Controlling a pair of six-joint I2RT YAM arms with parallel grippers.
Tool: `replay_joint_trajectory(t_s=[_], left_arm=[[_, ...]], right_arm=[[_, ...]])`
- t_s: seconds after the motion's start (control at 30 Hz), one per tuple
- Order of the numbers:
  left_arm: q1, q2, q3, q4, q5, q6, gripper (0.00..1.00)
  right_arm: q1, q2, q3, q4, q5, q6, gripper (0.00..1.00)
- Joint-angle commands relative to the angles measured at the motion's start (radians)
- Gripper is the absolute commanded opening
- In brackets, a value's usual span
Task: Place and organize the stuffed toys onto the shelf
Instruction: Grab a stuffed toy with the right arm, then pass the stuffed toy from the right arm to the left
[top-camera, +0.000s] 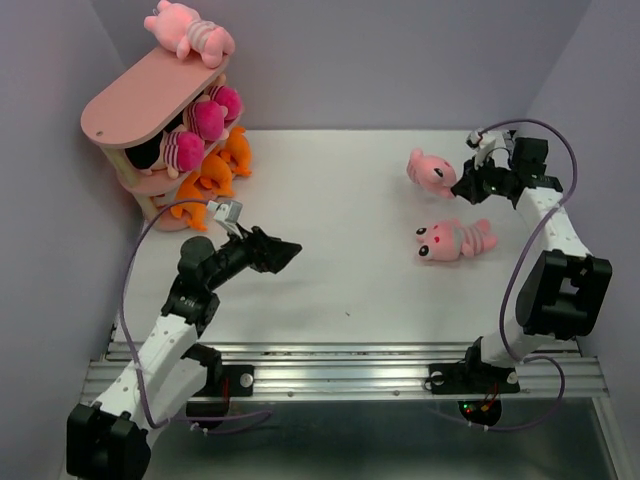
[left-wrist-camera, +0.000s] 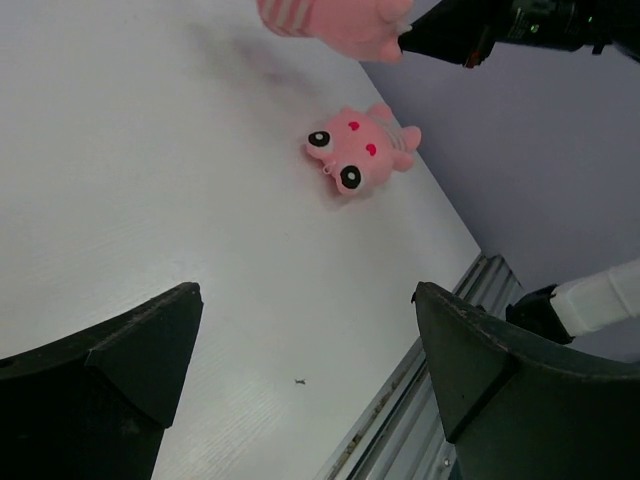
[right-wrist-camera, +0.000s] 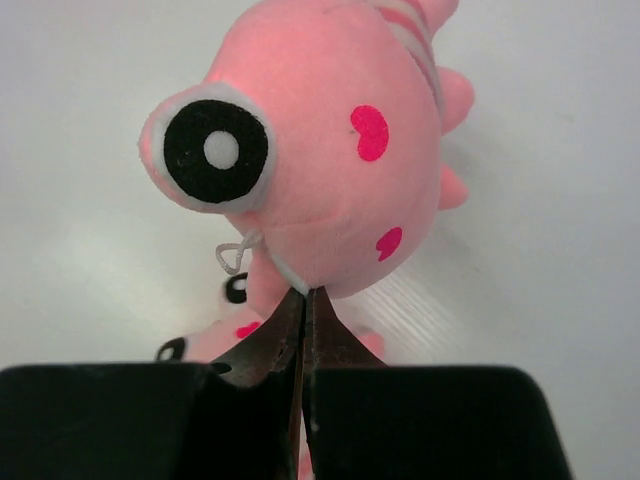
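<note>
Tightly closed, the right gripper (right-wrist-camera: 303, 298) pinches the seam under the chin of a pink striped toy (right-wrist-camera: 320, 150), probably held clear of the table (top-camera: 340, 270) for carrying to the shelf (top-camera: 140, 105). It has a big black eye and magenta cheek spots. The left gripper (left-wrist-camera: 305, 340) hangs wide and empty.

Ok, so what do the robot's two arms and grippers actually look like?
The left arm and right arm have white links and chunky black joint housings. A thin purple cable loops alongside each. The left gripper and right gripper are matte black; their fingers are broad wedges tapering to points. Small red and green lights glow at the right base.
</note>
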Motion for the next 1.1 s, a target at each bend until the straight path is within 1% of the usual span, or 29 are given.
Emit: replay_joint_trajectory(t_s=[0.0,0.03,0.07,0.1,0.17,0.23,0.27,0.37,0.4,0.5,0.6,0.8,0.87,0.97,1.07], left_arm=[[-0.174,0.059,0.079,0.105,-0.135,0.093,0.99],[-0.228,0.082,0.094,0.110,-0.186,0.132,0.99],[-0.318,0.104,0.122,0.116,-0.226,0.172,0.99],[-0.353,0.156,0.134,0.137,-0.269,0.242,0.99],[-0.412,0.205,0.156,0.195,-0.251,0.328,0.99],[-0.446,0.259,0.156,0.244,-0.229,0.431,0.99],[-0.460,0.274,0.157,0.283,-0.211,0.535,0.99],[-0.509,0.335,0.182,0.306,-0.198,0.695,0.99],[-0.529,0.349,0.192,0.309,-0.208,0.776,0.99],[-0.543,0.397,0.219,0.307,-0.235,0.861,0.99],[-0.554,0.432,0.229,0.307,-0.246,0.983,0.99],[-0.565,0.463,0.258,0.307,-0.246,1.075,0.99],[-0.565,0.481,0.268,0.297,-0.225,1.101,0.99],[-0.566,0.518,0.294,0.252,-0.148,1.117,0.99],[-0.569,0.541,0.297,0.251,-0.132,1.117,0.99]], right_arm=[[0.100,-0.112,-0.042,-0.143,-0.199,-0.073,0.01],[0.119,-0.129,-0.050,-0.149,-0.206,-0.066,0.01],[0.137,-0.144,-0.059,-0.156,-0.217,-0.060,0.01],[0.157,-0.170,-0.073,-0.171,-0.235,-0.056,0.01],[0.214,-0.195,-0.086,-0.189,-0.249,-0.048,0.01],[0.254,-0.224,-0.105,-0.202,-0.256,-0.054,0.01],[0.291,-0.233,-0.114,-0.203,-0.256,-0.056,0.01],[0.341,-0.258,-0.131,-0.222,-0.231,-0.077,0.01],[0.369,-0.261,-0.131,-0.241,-0.220,-0.095,0.01],[0.406,-0.272,-0.125,-0.300,-0.208,-0.129,0.01],[0.469,-0.293,-0.125,-0.340,-0.167,-0.178,0.01],[0.547,-0.334,-0.143,-0.383,-0.102,-0.214,0.01],[0.556,-0.342,-0.140,-0.392,-0.090,-0.220,0.01],[0.593,-0.354,-0.126,-0.413,-0.082,-0.224,0.01],[0.618,-0.362,-0.116,-0.423,-0.076,-0.229,0.01]])
